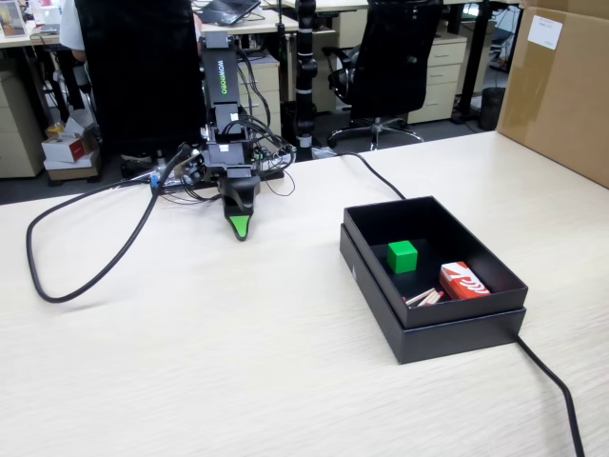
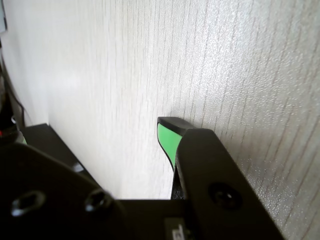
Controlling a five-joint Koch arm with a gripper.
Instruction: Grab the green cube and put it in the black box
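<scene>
The small matte bright-green cube [image 1: 402, 256] sits inside the shallow matte-black box with stepped double walls [image 1: 371, 265], right of centre in the fixed view, beside a red-and-white packet [image 1: 464, 280]. The black gripper with green tips [image 1: 241, 228], upper left, points down at the pale wood-grain table [image 1: 190, 352], well apart from the box, holding nothing. The wrist view shows only one green tip [image 2: 167, 140], so I cannot tell its opening. A black cable [image 1: 86, 238] loops left.

Camera placement: one fixed, one wrist-mounted.
Fixed view stood off the counter's [image 1: 238, 362] near edge, raised, angled down toward the arm and office behind; wrist view sat close behind the hand [image 2: 167, 131], facing the counter surface. Shared: hand and pale woodgrain.
</scene>
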